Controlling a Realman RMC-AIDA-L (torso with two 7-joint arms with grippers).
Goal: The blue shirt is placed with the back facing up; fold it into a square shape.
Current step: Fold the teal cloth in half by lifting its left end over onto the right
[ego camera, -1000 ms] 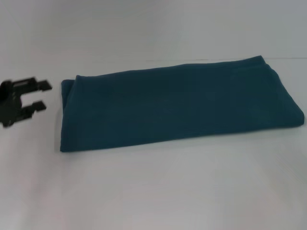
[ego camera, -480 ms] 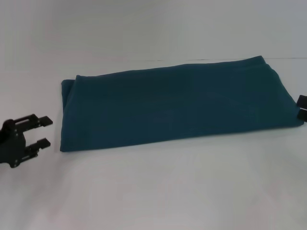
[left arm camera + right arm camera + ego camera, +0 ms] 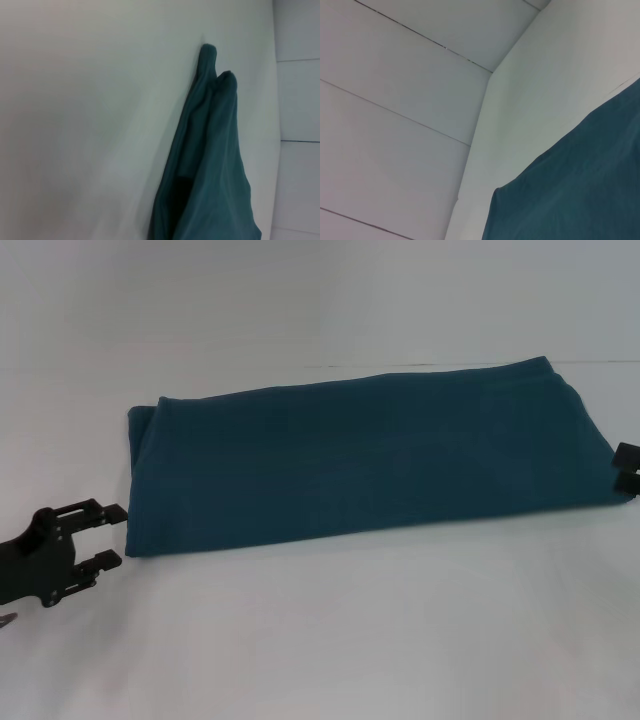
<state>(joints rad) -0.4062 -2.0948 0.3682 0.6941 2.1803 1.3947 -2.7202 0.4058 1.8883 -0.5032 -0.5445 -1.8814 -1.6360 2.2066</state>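
Head view: the blue shirt [image 3: 370, 455] is lying folded lengthwise on the white counter [image 3: 350, 630]. Left hand [image 3: 108, 536] (fingers spread) is hovering beside its near-left corner; right hand [image 3: 626, 468] is peeking in, state untellable.

The blue shirt [image 3: 370, 455] lies flat; folded into a long rectangle.

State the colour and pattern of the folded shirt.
The blue shirt is plain dark teal-blue, no print; clearest in the head view.

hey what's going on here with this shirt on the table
The blue shirt lies on the white table, already folded into a long band, not yet a square. The left gripper is open, close beside the band's near left corner. The right gripper is barely in view at the band's right end. Neither holds the cloth.
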